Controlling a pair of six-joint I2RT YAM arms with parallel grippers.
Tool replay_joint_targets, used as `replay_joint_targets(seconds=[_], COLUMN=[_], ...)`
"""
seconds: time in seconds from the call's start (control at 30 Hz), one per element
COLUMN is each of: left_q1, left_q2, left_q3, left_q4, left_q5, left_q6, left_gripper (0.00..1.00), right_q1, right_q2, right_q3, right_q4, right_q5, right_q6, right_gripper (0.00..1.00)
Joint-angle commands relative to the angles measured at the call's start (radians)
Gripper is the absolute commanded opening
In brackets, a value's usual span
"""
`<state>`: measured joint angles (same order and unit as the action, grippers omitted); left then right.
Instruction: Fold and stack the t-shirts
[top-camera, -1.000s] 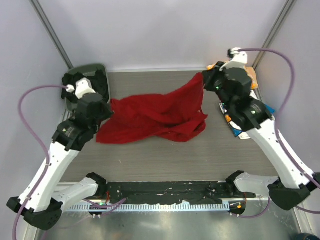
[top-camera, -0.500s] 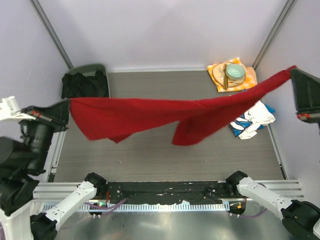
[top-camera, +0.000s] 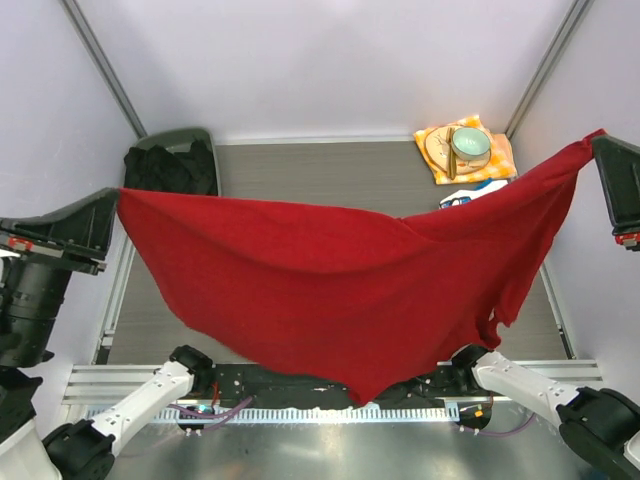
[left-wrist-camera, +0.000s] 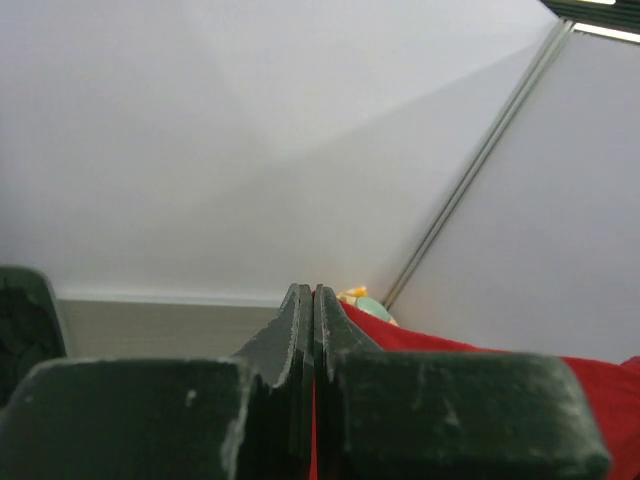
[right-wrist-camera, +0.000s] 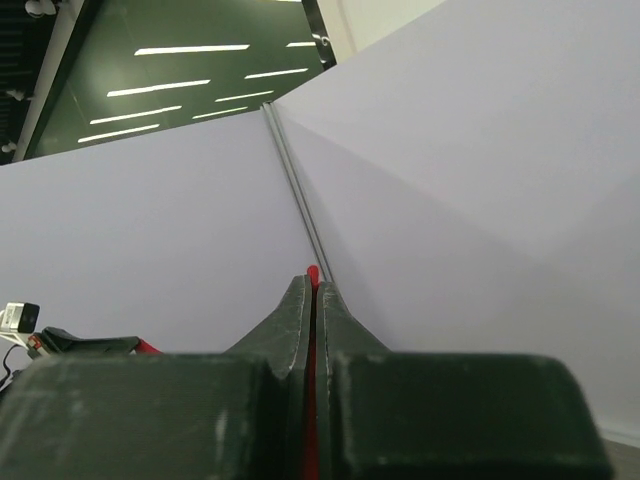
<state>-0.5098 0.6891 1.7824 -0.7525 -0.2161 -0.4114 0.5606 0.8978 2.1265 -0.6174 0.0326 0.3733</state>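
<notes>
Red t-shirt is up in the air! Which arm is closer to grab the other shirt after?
Right, probably. The white-and-blue printed cloth t-shirt lies at the right of the table, near the right claw and its end of the bright red cloth t-shirt. The left claw is far across. Both pinch the red one.

Bright, even lighting; soft shadows; sharp focus

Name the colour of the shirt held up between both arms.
Bright red shirt, clearest in top external view.

Plain red t-shirt (top-camera: 330, 290), orange-yellow cloth (top-camera: 502, 163), pale green bowl (top-camera: 470, 143), grey table (top-camera: 300, 175)
</notes>
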Motion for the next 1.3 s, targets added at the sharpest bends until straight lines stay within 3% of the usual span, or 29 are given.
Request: replay_joint_targets(seconds=[0.0,0.13,0.33,0.53,0.6,0.67,0.93,1.27], left_q1=[0.004,0.004,0.004,0.005,0.037,0.147,0.247,0.356], left_q2=[0.085,0.154,0.17,0.231,0.282,0.334,0.709,1.192], left_q3=[0.109,0.098,-0.196,-0.469,-0.54,-0.561,-0.508,-0.154], left_q4=[0.047,0.044,0.203,0.407,0.478,0.528,0.688,0.722], left_q5=[0.031,-0.002,-0.077,-0.163,-0.145,-0.035,-0.052,-0.022], left_q6=[0.006,0.028,0.029,0.043,0.011,-0.084,-0.125,-0.119], left_gripper=[0.0,0.0,0.0,0.0,0.0,0.0,0.0,0.0], right_q1=[-0.008,-0.008,-0.008,-0.007,-0.021,-0.068,-0.249,-0.347], right_q2=[0.072,0.131,0.154,0.276,0.331,0.387,0.692,1.088], right_q3=[0.079,0.052,-0.23,-0.489,-0.572,-0.597,-0.564,-0.197], right_q4=[-0.002,-0.007,0.117,0.243,0.295,0.335,0.436,0.435], right_q5=[-0.004,0.059,0.177,0.289,0.317,0.293,0.233,0.201], right_q6=[0.001,-0.014,-0.037,-0.056,-0.053,-0.037,0.021,0.004], right_gripper=[0.01,0.01,0.01,0.01,0.01,0.01,0.01,0.01])
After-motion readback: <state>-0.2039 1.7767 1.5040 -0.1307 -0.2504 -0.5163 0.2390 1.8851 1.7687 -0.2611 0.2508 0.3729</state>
